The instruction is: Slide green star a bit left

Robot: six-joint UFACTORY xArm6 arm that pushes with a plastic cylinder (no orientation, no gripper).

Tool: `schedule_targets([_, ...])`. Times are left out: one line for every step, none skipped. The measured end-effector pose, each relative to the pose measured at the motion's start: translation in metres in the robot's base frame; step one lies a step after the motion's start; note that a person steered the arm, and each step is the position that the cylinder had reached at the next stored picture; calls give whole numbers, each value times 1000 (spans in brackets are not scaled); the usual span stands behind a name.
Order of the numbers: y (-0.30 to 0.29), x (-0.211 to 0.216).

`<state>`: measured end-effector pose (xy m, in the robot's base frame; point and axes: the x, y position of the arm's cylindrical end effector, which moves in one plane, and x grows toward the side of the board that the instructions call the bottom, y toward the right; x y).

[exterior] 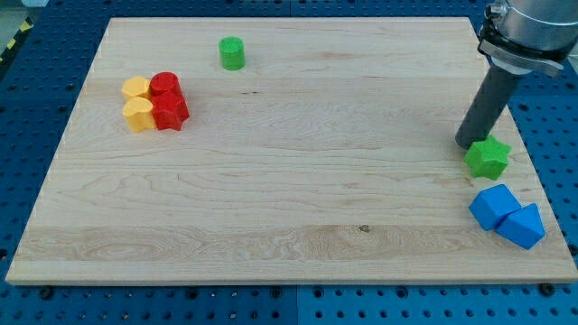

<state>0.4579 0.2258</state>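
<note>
Resting on the tabletop [289, 181] at the view's right edge, the green star [489, 158] touches the tip [470, 143] on its upper-left side. Two blue blocks [508, 215] lie just below it. The arm carries no gripper, only a rod.

Enters from the view's top right, dark rod sloping down toward the view's left; my tip [467, 143] set low at the view's right side, nothing gripped.

Wooden board [298, 181] carrying coloured blocks

From the green star [489, 158]: two blue blocks [507, 216] just below; green cylinder [232, 53], yellow-and-red cluster [155, 102] far left.
</note>
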Motion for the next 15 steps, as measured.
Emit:
schedule_targets([12,12])
schedule_targets([20,18])
schedule_targets([28,18])
schedule_targets([49,-21])
schedule_targets([100,-25])
schedule_targets([113,-4])
schedule_targets([86,25])
schedule_targets([68,43])
schedule_targets([63,48])
schedule_targets([55,51])
schedule_targets([42,51])
schedule_targets([28,51])
schedule_targets([17,57])
schedule_targets([4,67])
schedule_targets([-9,67])
